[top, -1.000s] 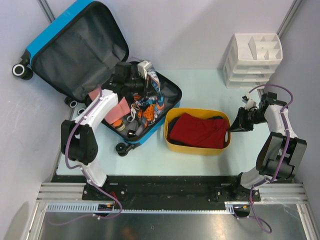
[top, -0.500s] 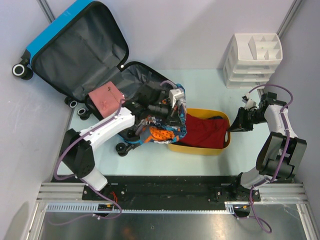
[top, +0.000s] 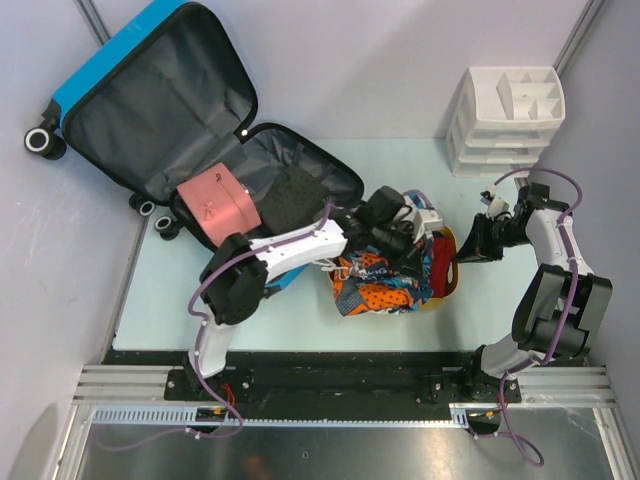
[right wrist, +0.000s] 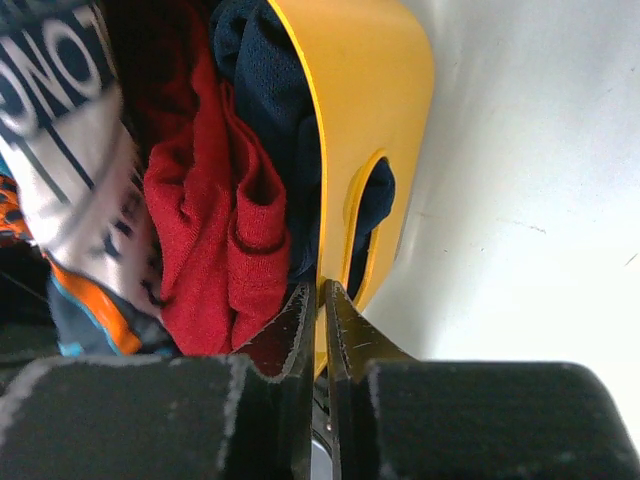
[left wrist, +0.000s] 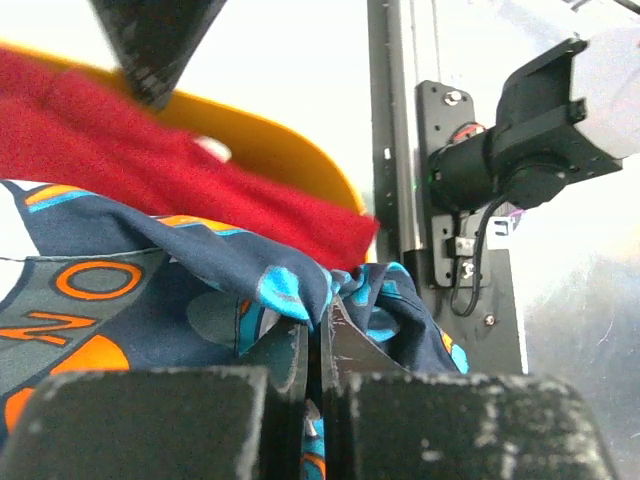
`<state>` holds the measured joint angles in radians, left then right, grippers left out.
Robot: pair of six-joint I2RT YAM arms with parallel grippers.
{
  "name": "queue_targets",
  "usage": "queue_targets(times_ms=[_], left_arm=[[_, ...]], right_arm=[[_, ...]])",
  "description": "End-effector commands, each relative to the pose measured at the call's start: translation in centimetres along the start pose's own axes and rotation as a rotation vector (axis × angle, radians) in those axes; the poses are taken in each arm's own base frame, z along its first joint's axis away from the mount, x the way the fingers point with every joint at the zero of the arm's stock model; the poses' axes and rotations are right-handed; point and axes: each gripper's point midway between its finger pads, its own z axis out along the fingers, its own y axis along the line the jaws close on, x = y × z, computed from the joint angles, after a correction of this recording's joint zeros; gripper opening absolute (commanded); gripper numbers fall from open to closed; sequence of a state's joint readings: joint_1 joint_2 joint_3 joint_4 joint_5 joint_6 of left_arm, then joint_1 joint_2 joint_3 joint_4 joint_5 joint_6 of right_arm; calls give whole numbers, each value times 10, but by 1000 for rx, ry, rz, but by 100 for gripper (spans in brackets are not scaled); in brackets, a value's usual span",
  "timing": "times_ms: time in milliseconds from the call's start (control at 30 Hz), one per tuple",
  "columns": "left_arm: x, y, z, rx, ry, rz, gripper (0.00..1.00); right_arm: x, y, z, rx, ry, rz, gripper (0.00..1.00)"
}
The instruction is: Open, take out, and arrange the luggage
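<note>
The luggage, a bright-blue suitcase, lies open at the back left with its lid against the wall. A pink pouch and a black item remain in its lower half. My left gripper is shut on a navy, orange and blue patterned garment, which hangs over the yellow tub. My right gripper is shut on the tub's right rim. Red cloth lies inside the tub.
A white drawer organiser stands at the back right. Dark blue fabric sits against the tub's inner wall. The left arm stretches across the middle of the table, between suitcase and tub.
My left arm has swung right from the suitcase, carrying the patterned garment over the yellow tub. The right gripper has stayed at the tub's rim and closed tighter.
</note>
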<state>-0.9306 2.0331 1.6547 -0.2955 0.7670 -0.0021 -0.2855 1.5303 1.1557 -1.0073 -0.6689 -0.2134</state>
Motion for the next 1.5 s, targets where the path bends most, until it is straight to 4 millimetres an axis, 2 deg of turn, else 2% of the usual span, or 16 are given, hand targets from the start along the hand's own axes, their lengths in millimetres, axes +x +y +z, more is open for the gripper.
queue_targets(times_ms=[0,100,233,267,300,367,400,500,633,667,767,833,967,1033,1300,1467], left_arm=[[-34,-49,23,173,-58,218,0],[-28,-56,38,206,-44,254,0],[-28,-37,35,175,-36,215,7],[-27,-31,29,161,-27,205,13],[-28,-18,19,131,-31,193,29],[-26,-8,2,90,-14,189,50],[-33,-3,-15,64,-29,195,64],[-47,-16,-52,24,-54,255,78],[-58,-27,-96,-29,-85,260,86],[-61,-25,-106,-44,-99,225,87],[-75,13,-154,-179,-165,136,89],[-78,59,-198,-350,-204,93,90],[-47,153,-278,-712,-144,62,90],[-26,183,-301,-867,-63,65,89],[58,251,-308,-1026,318,153,88],[100,259,-295,-919,487,271,90]], right_arm=[[6,8,8,-50,22,-1,7],[6,9,8,-55,21,-4,7],[5,9,4,-52,3,-13,13],[3,7,1,-47,-8,-16,16],[1,4,-2,-41,-22,-17,18],[0,3,-12,-28,-48,-26,25],[-1,-2,-17,-14,-63,-24,28],[-7,-4,-35,14,-106,-64,44],[-22,1,-66,41,-193,-137,71],[-26,11,-72,14,-219,-169,74],[-37,37,-87,-48,-287,-229,81],[-42,50,-91,-59,-318,-273,81],[-37,69,-79,-50,-273,-349,80],[-35,69,-76,-53,-257,-341,80],[-33,56,-69,-25,-219,-288,80],[-30,49,-68,-5,-200,-281,80]])
